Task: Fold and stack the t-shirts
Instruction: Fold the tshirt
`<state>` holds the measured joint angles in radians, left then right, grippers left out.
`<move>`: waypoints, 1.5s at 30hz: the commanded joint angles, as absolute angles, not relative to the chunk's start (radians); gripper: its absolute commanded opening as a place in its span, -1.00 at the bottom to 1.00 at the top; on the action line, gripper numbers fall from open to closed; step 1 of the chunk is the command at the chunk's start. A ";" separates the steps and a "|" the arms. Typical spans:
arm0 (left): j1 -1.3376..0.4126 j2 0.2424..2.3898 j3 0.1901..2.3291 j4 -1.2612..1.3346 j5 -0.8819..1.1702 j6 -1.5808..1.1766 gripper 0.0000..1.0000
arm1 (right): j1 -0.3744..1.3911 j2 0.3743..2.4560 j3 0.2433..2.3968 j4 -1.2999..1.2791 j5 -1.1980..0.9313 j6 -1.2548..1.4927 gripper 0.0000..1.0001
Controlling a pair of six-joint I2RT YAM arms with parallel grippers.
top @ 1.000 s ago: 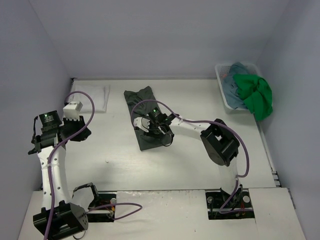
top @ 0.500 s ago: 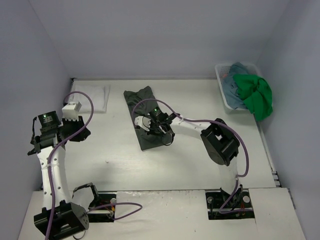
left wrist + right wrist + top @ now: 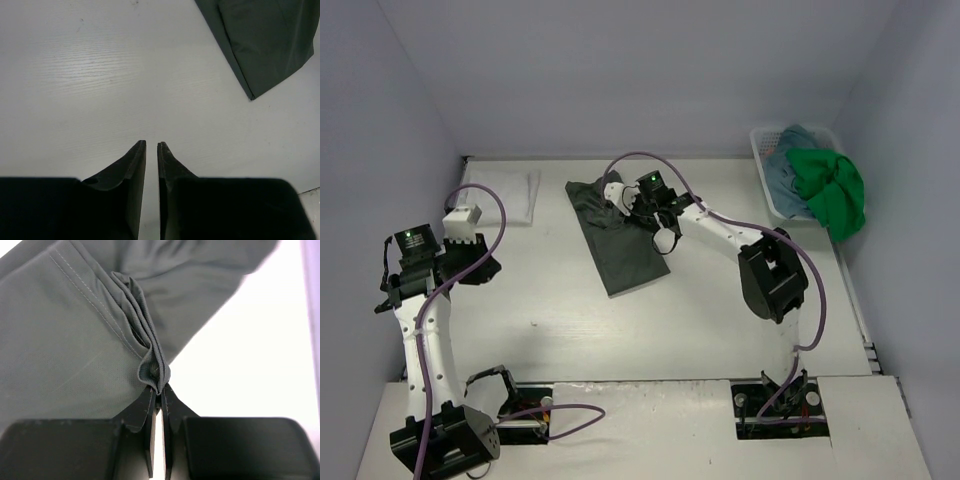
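Observation:
A dark grey-green t-shirt [image 3: 625,250] lies folded into a long strip on the middle of the table. At its far end my right gripper [image 3: 618,196] is shut on a pinched bunch of its cloth. In the right wrist view the fold [image 3: 155,371] sticks up from between the tips of that gripper [image 3: 158,388]. My left gripper [image 3: 485,266] hangs over bare table on the left, its jaws together but for a thin slit, holding nothing [image 3: 151,144]. The dark shirt's near corner [image 3: 265,35] shows at the upper right of its view. A white t-shirt [image 3: 505,195] lies folded at the far left.
A white mesh basket [image 3: 761,150] stands at the far right against the wall, with a teal-blue t-shirt [image 3: 783,170] inside and a bright green one [image 3: 835,190] spilling over its near side. Walls close the table in on three sides.
My right gripper closed on the dark shirt's cloth and travelled from the strip's middle to its far end. The strip is about as long as before. The left arm has not moved.

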<state>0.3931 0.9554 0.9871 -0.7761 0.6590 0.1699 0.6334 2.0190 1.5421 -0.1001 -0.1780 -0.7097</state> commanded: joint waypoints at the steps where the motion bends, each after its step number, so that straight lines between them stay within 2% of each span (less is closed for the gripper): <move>1: 0.400 0.953 1.003 -0.741 0.696 0.160 -0.78 | 0.618 2.049 1.621 -0.058 -0.213 -0.704 -1.00; 2: 0.402 0.954 1.003 -0.742 0.699 0.158 -0.78 | 0.617 2.072 1.631 -0.058 -0.219 -0.701 -1.00; 6: 0.400 0.953 1.003 -0.746 0.700 0.163 -0.78 | 0.621 2.126 1.669 -0.063 -0.201 -0.680 -0.35; 15: 0.402 0.959 1.003 -0.744 0.707 0.164 -0.78 | 0.624 2.140 1.629 -0.058 -0.164 -0.680 -0.31; 18: 0.400 0.956 1.002 -0.745 0.709 0.163 -0.78 | 0.624 2.129 1.626 -0.032 -0.108 -0.652 -0.31; 21: 0.402 0.951 1.000 -0.747 0.710 0.166 -0.78 | 0.637 2.109 1.608 0.052 0.038 -0.626 -0.29; 25: 0.402 0.968 1.000 -0.752 0.736 0.167 -0.78 | 0.663 2.092 1.604 0.120 0.210 -0.612 -0.17; 30: 0.399 1.020 1.025 -0.768 0.778 0.170 -0.78 | 0.663 2.043 1.609 0.118 0.244 -0.572 0.10; 33: 0.397 1.046 1.035 -0.772 0.781 0.173 -0.78 | 0.663 2.014 1.612 0.103 0.258 -0.568 0.11; 35: 0.394 1.054 1.040 -0.775 0.782 0.176 -0.78 | 0.664 1.987 1.606 0.083 0.238 -0.561 0.07; 38: 0.388 1.058 1.042 -0.775 0.775 0.178 -0.78 | 0.667 1.961 1.585 0.045 0.157 -0.548 -0.31; 39: 0.382 1.065 1.042 -0.775 0.775 0.179 -0.78 | 0.667 1.956 1.582 0.034 0.137 -0.537 -0.60; 42: 0.365 1.083 1.051 -0.776 0.766 0.183 -0.78 | 0.672 1.977 1.588 0.005 0.091 -0.532 -1.00; 45: 0.324 1.114 1.072 -0.782 0.738 0.189 -0.78 | 0.672 1.997 1.589 -0.024 0.049 -0.531 -1.00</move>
